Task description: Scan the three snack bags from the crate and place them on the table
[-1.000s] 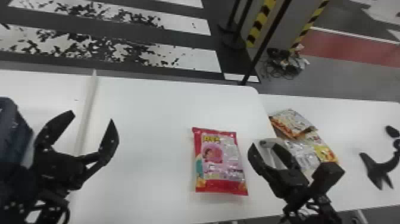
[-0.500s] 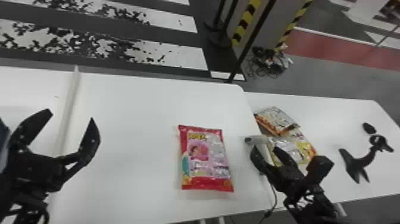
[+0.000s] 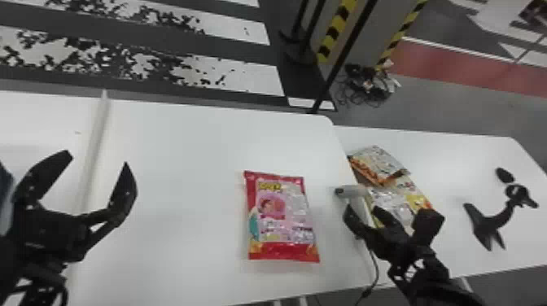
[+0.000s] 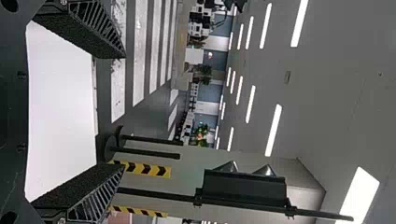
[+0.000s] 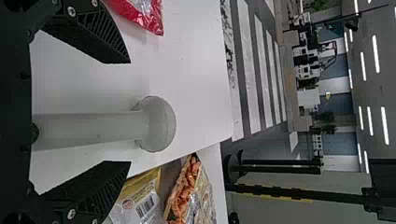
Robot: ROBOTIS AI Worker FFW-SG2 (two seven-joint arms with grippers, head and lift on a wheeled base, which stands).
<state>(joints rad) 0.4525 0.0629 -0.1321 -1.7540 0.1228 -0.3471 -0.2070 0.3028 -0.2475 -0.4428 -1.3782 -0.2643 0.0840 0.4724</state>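
Note:
The red and pink snack bag [image 3: 281, 219] lies flat on the white table [image 3: 183, 195]. To its right, my right gripper [image 3: 364, 215] stands open around the handle of the white scanner [image 3: 352, 191]. In the right wrist view, the scanner [image 5: 156, 123] sits between the fingers of my right gripper [image 5: 130, 112], with space on either side. Two other snack bags, an orange-white one [image 3: 376, 162] and a yellow-silver one [image 3: 394, 199], overlap on the right-hand table. My left gripper [image 3: 97, 160] is open above the table's left part; its fingers are apart in the left wrist view [image 4: 123, 111].
A blue crate [image 3: 5, 199] is cut off at the far left edge. A pale raised strip [image 3: 95, 138] crosses the table under my left gripper. At the right lies a black stand [image 3: 494, 221]. The scanner's cable [image 3: 375, 268] hangs toward the front edge.
The head view has swung to the right, so the crate has slid mostly out of it. Relative to the scanner, my right gripper has shifted right and now straddles its handle. The red bag stays put.

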